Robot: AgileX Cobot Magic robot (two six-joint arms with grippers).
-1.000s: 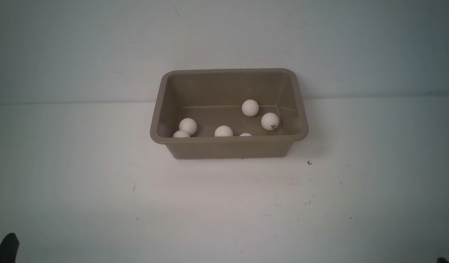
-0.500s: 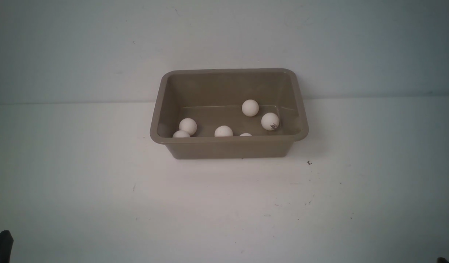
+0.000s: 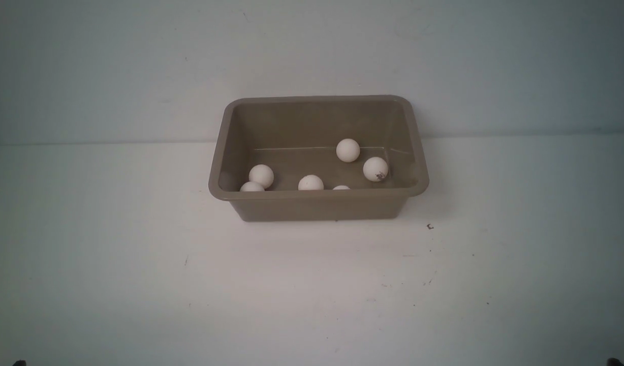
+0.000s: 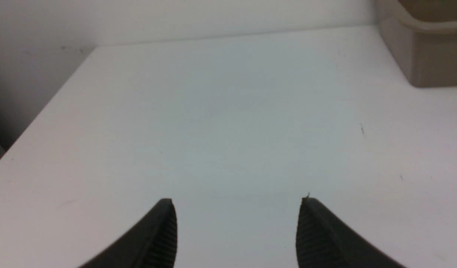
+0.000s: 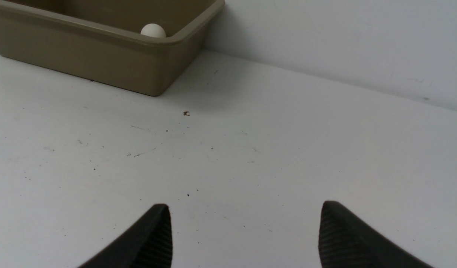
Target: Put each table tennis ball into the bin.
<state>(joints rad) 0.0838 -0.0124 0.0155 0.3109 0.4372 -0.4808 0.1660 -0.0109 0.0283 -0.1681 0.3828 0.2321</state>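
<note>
The taupe bin [image 3: 317, 203] stands at the back middle of the white table. Several off-white table tennis balls lie inside it: one at the back [image 3: 348, 150], one with a dark mark [image 3: 375, 169], one at the left [image 3: 261, 175], and others half hidden behind the near wall [image 3: 310, 182]. No ball shows on the table. My left gripper [image 4: 236, 203] is open and empty over bare table, with the bin's corner [image 4: 425, 56] far off. My right gripper [image 5: 245, 206] is open and empty; the bin [image 5: 102, 56] with one ball [image 5: 153, 30] shows beyond it.
The white table [image 3: 312, 295] runs back to a pale wall. Its left edge [image 4: 46, 108] shows in the left wrist view. A small dark speck [image 3: 430, 226] lies on the table right of the bin.
My left gripper has drawn back down and out of the front view's lower left corner. The bin and balls have not moved.
</note>
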